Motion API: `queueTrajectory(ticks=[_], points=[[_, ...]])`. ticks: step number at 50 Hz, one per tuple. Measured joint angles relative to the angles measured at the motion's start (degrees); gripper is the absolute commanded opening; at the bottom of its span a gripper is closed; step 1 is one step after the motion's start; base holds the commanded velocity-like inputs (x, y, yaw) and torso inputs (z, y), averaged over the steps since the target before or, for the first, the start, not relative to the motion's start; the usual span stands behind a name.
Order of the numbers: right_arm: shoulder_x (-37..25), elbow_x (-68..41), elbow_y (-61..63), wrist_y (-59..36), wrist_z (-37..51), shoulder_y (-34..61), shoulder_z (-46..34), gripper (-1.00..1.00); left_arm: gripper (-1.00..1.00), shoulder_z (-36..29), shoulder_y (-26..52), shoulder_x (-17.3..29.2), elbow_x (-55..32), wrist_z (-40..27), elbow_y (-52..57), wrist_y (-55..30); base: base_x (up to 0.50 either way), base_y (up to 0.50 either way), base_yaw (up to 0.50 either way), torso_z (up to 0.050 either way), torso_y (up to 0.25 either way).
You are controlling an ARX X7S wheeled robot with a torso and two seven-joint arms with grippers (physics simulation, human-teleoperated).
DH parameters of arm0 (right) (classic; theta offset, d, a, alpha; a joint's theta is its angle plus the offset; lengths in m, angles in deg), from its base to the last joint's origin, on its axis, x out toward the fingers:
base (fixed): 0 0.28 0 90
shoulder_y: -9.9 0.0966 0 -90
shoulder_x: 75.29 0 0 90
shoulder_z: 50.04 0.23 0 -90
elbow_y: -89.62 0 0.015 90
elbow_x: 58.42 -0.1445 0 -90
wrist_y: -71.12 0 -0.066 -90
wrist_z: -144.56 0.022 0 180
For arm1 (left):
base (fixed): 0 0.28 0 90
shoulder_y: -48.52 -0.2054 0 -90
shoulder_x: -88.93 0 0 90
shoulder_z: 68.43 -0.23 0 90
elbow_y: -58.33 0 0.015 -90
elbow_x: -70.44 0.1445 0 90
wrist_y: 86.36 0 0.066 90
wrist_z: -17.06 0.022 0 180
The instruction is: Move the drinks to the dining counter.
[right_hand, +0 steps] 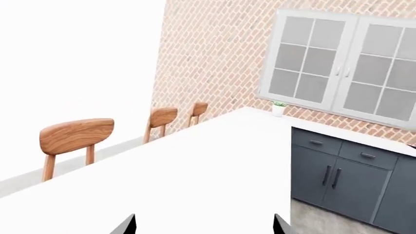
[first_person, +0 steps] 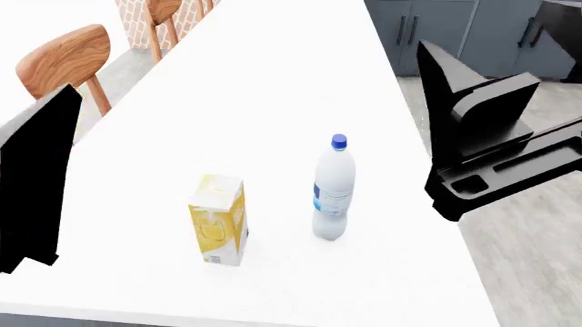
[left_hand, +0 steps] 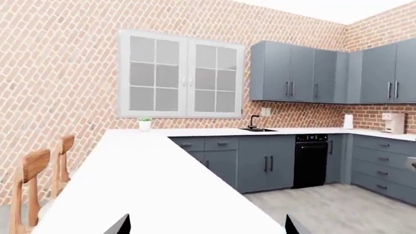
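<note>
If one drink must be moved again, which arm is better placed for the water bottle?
The right, probably. In the head view the water bottle stands toward the right gripper, while the juice carton stands between it and the left gripper. Both wrist views show open, empty fingertips over the dining counter.
</note>
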State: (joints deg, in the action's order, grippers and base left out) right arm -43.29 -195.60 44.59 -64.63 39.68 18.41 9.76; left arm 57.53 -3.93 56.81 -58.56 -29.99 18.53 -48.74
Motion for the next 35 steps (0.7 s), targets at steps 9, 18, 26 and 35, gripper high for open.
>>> queueTrajectory(ticks=[9, 18, 26, 35], points=[[-1.8, -1.9, -1.3, -0.2, 2.1, 4.0, 0.5, 1.0, 1.0, 6.4, -0.5, 2.8, -3.2, -2.3, -1.5, 0.1, 0.0, 0.0, 0.0, 0.0, 0.0], [-4.3, -3.7, -3.5, -1.3, 4.0, 8.4, 1.0, 1.0, 1.0, 11.5, -0.9, 4.8, -5.6, -3.8, -3.2, -0.5, 0.0, 0.0, 0.0, 0.0, 0.0], [-6.1, -4.9, -6.2, -3.2, 5.2, 12.3, 1.1, 1.0, 1.0, 15.6, -1.3, 5.8, -7.2, -5.1, -5.1, -1.7, 0.0, 0.0, 0.0, 0.0, 0.0], [-6.9, -6.8, -10.4, -6.2, 7.4, 18.4, 0.1, 1.0, 1.0, 19.6, -1.4, 7.2, -9.0, -6.5, -7.2, -2.5, 0.0, 0.0, 0.0, 0.0, 0.0]])
